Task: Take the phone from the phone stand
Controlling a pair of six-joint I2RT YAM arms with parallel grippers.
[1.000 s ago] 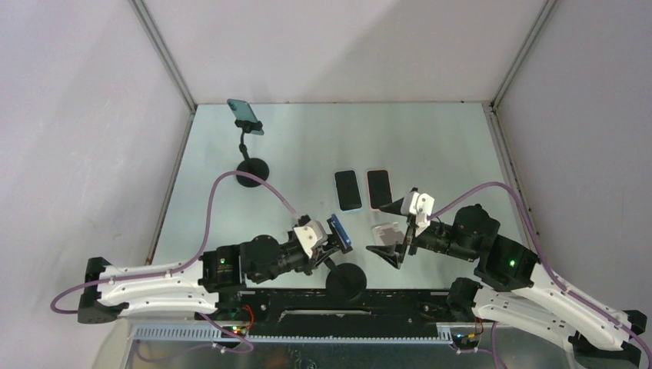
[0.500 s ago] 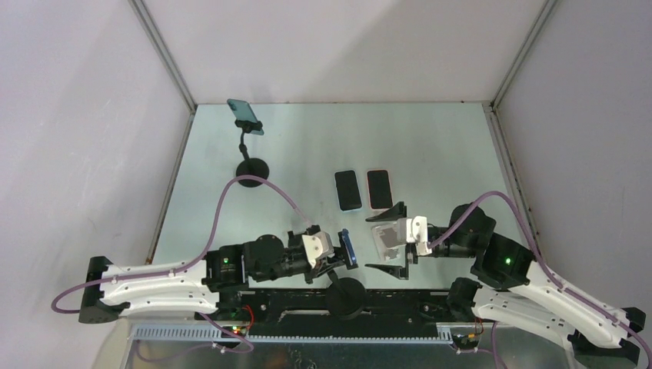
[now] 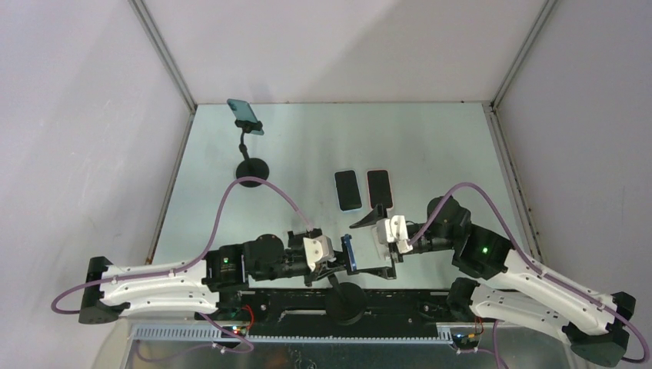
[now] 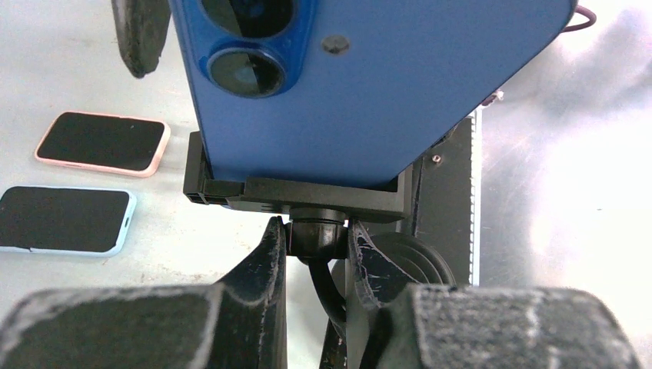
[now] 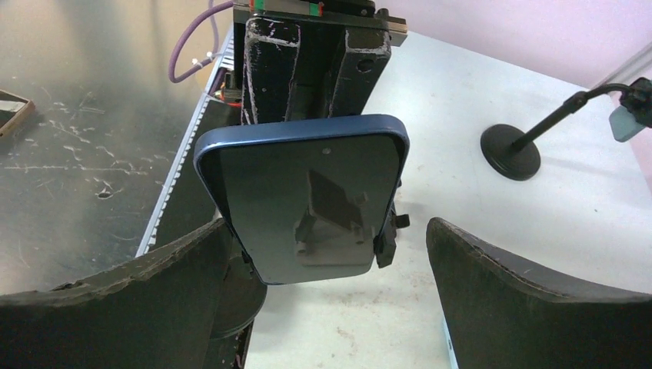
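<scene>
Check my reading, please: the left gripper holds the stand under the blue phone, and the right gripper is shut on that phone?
Not quite. The right gripper is open: the right wrist view shows its fingers apart on either side of the blue phone, not touching it. The left gripper does hold the stand under it.

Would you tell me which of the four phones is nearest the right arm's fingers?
The dark blue phone clamped in the near stand; the teal phone sits on the far stand, the pink phone and pale blue phone lie flat.
</scene>
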